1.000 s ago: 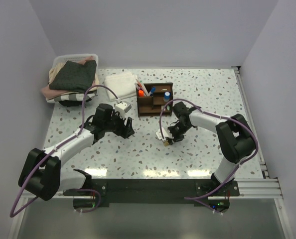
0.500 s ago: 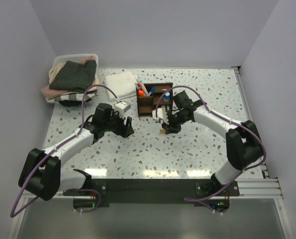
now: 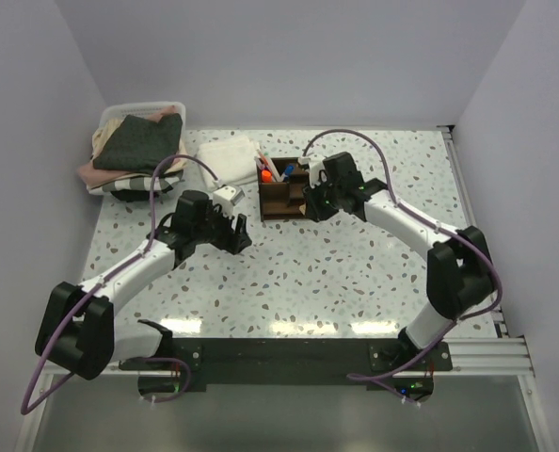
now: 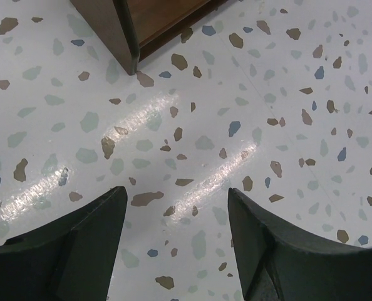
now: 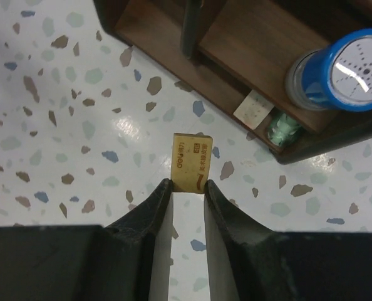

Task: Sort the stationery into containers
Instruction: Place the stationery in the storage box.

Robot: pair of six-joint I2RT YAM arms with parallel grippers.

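1. Two arms are reaching toward the dark wooden organiser (image 5: 248, 47). The right gripper (image 5: 187, 188) is pinching a tan block (image 5: 189, 162) between its fingertips, with the jaws clamped on the block's near end, so most of the printed face is showing beyond the tips
2. The tan block is hanging over the table (image 4: 286, 94), just in front of the organiser's low front section and not yet above any compartment. I judge it is being carried in for a drop there
3. It is being gripped by one end only, which I read as leaving the free end able to go into a narrow slot first
4. The low front section is already holding a green bit (image 5: 285, 128) and a pale square piece (image 5: 253, 108) side by side, so small flat items seem to be going there. Whether the two are touching is not clear
5. The blue-topped tub (image 5: 346, 72) is standing upright in the section behind, where the walls are rising higher
6. In the top view, an orange-black highlighter (image 3: 265, 175) and thin pens (image 3: 272, 168) are leaning in the tall rear-left compartment, probably because long items need high walls for support
7. The left gripper (image 4: 173, 232) is hovering low over bare table near the organiser's front corner, with its jaws standing apart and nothing between them. It appears to be leaving the right arm room
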